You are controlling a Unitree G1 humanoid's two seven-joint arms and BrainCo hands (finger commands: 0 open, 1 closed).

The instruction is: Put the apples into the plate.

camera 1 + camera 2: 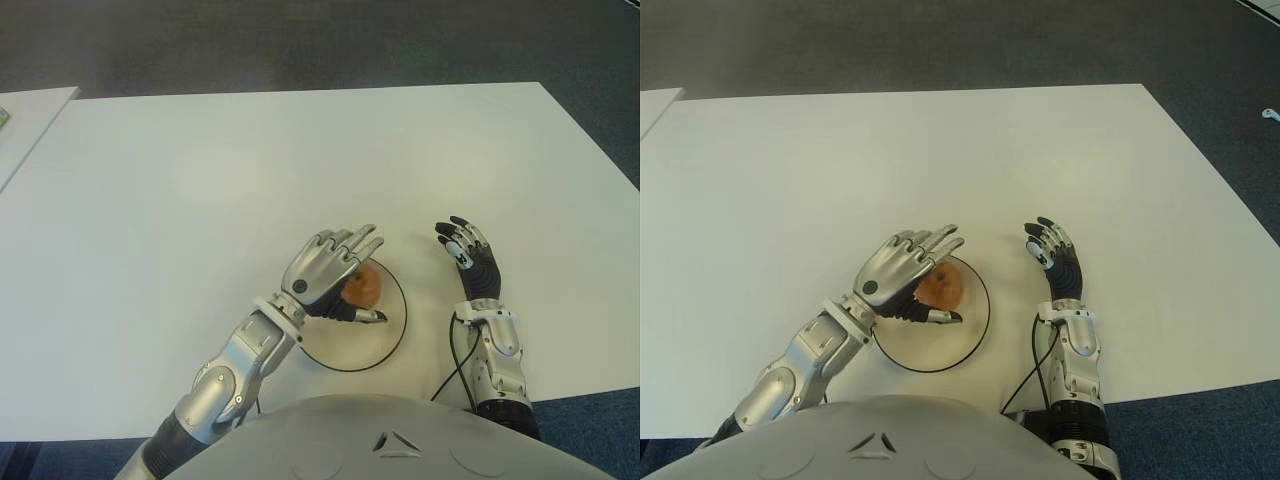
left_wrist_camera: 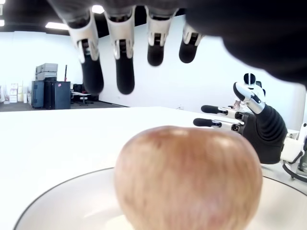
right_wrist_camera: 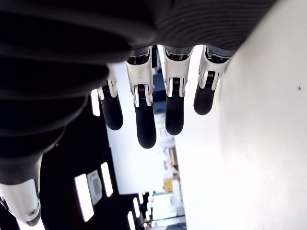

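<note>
left eye view: white table (image 1: 200, 180) with a round white plate (image 1: 385, 340), dark-rimmed, near the robot's edge, at about 6 o'clock of the tabletop. one reddish-orange apple (image 1: 364, 287) sits on the plate, toward its 12 o'clock side.

left hand (image 1: 325, 268) is over the plate, coming in from 8 o'clock, palm down above the apple, which it partly hides. left wrist view: fingers (image 2: 91, 57) extended and spread, hanging above the apple (image 2: 189, 179) with clear space between; apple rests on the plate (image 2: 57, 201) on its own. hand holds nothing.

right hand (image 1: 470, 260) shows at 3 o'clock of the plate, just beside it, over bare table. right wrist view: fingers (image 3: 144, 115) straight and relaxed, nothing in them.
</note>
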